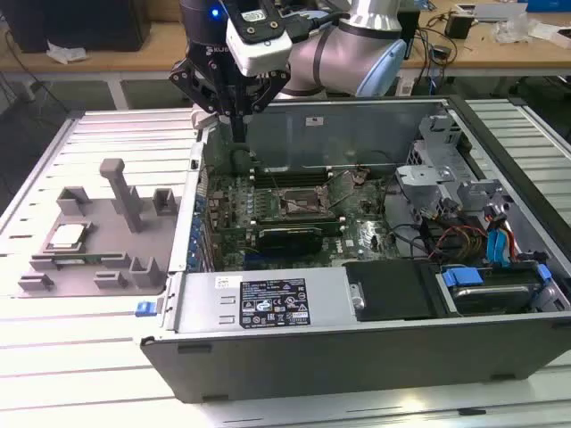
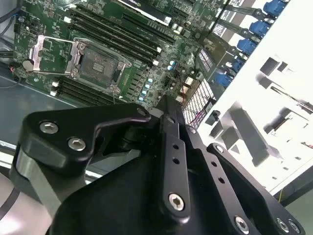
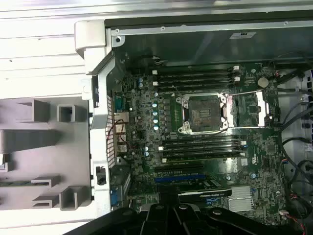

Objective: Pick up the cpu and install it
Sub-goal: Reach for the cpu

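The arm point(image 1: 352, 49) reached in from the exterior view's right, its wrist point(image 1: 259, 36) bent so that the gripper point(image 1: 239, 132) pointed straight down. Its fingers point(image 2: 172, 142) were pressed together, with nothing between them.

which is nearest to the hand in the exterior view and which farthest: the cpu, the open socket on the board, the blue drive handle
1. socket: inside the case, below the hand and a little toward the exterior view's right.
2. cpu: outside the case, on the grey holder at the exterior view's left.
3. blue drive handle: in the case's corner at the exterior view's right.
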You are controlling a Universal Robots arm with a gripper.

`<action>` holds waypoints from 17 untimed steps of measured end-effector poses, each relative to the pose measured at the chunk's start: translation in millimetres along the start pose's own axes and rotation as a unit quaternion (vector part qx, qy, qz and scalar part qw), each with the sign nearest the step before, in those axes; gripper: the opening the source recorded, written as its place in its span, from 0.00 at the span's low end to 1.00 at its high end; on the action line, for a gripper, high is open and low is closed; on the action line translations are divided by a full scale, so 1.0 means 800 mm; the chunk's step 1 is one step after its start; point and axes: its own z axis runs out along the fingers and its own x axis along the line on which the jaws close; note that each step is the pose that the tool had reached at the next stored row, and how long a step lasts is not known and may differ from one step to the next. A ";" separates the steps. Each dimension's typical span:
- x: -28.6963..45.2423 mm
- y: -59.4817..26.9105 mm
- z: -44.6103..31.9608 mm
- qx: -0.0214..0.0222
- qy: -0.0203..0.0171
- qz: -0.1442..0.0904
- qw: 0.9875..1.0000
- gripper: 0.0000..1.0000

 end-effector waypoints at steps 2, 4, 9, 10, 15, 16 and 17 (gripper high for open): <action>0.0000 0.000 0.0000 0.000 0.000 0.000 1.000 0.11; 0.0000 0.000 0.0000 0.000 0.000 0.000 1.000 0.11; 0.0000 0.000 0.0000 0.000 0.000 0.000 1.000 0.11; 0.0000 0.000 0.0000 0.000 0.000 0.000 1.000 0.11; 0.0011 0.000 0.0000 0.000 0.000 0.000 1.000 0.11; 0.0039 0.000 -0.0001 0.000 0.000 0.000 1.000 0.11; 0.0054 0.000 -0.0002 0.000 0.000 0.000 1.000 0.11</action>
